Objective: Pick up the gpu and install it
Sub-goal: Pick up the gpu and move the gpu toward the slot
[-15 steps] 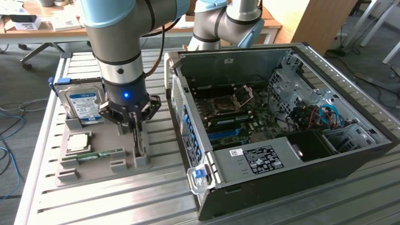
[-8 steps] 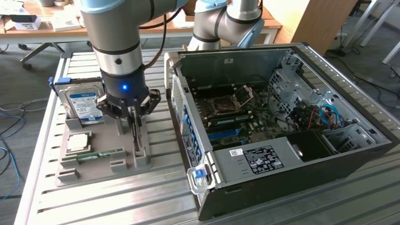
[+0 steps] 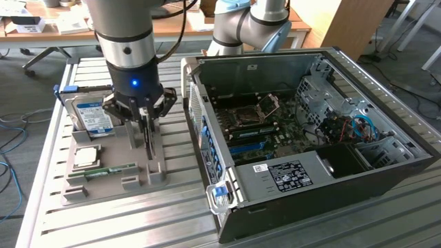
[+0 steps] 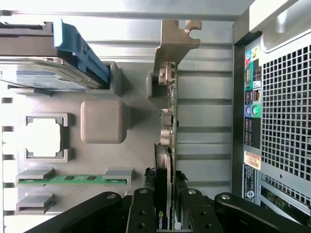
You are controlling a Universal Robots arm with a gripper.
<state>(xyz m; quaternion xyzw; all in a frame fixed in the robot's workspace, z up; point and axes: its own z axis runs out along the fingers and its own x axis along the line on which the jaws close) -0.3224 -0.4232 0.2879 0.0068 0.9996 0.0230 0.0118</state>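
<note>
Since the black fingers (image 4: pixel 144 209) pinch narrowly on the upper edge of the thin, dark brownish-green gpu (image 4: pixel 166 167), held on edge above the grey plastic tray (image 4: pixel 138 141) near the slatted metal desk's (image 3: pixel 103 222) edge at the exterior view's left, it looks light, stiff and fragile, best held by its board edges.

Above the computer case (image 3: pixel 262 56) the way is free. Its upper side stands open (the motherboard (image 3: pixel 276 129) lies bare), though blue cables (image 3: pixel 360 126) and a black box (image 3: pixel 339 159) crowd the exterior view's right. The hard drive (image 3: pixel 93 116) stands near the gpu (image 3: pixel 146 138) on the grey holder (image 3: pixel 110 183), and the case's wall rises just beside.
</note>
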